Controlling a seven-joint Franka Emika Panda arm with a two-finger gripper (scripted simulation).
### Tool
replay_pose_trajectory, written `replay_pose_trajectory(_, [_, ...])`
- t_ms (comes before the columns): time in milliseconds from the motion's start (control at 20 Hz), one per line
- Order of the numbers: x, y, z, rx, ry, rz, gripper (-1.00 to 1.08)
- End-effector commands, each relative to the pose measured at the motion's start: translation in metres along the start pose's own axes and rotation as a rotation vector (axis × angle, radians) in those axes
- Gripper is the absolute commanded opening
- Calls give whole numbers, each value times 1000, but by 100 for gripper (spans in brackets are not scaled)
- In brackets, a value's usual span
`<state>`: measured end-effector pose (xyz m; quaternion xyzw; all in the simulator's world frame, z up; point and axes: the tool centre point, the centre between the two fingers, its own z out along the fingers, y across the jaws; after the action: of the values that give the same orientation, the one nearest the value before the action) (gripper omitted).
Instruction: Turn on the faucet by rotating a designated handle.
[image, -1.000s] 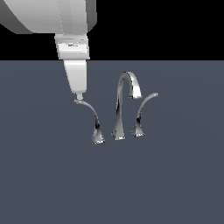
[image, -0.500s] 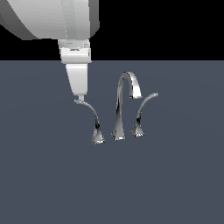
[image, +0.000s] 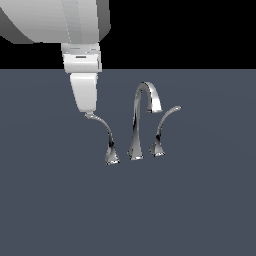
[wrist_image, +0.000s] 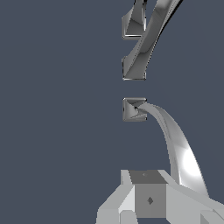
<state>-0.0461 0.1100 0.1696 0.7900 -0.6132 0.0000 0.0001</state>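
Observation:
The chrome faucet (image: 141, 122) stands mid-scene with its tall gooseneck spout between two levers. The handle (image: 104, 131), the larger lever, arcs from its flared square base toward the exterior view's left. The smaller lever (image: 164, 125) is on the spout's other side. My gripper (image: 87, 109) hangs straight down, and its tip touches or nearly touches the handle's thin end. Its fingers look closed together, with nothing held. In the wrist view the handle (wrist_image: 175, 144) sweeps from its base past my fingertips (wrist_image: 149, 200), beside them and not between them.
Everything sits on a flat dark grey-blue surface (image: 200, 210). The spout's base (wrist_image: 133, 68) and the smaller lever's base (wrist_image: 133, 26) line up beyond the handle's base in the wrist view.
The gripper has shifted only slightly at the handle's tip. The handle has not visibly turned.

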Motion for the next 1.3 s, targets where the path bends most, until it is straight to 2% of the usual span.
replay_pose_trajectory(0, [-3,8,0,0,0,0,-100])
replay_pose_trajectory(300, [-10,23,0,0,0,0,-100])
replay_pose_trajectory(350, [-4,16,0,8,-3,8,-100])
replay_pose_trajectory(1250, [8,68,0,1,0,0,-100])
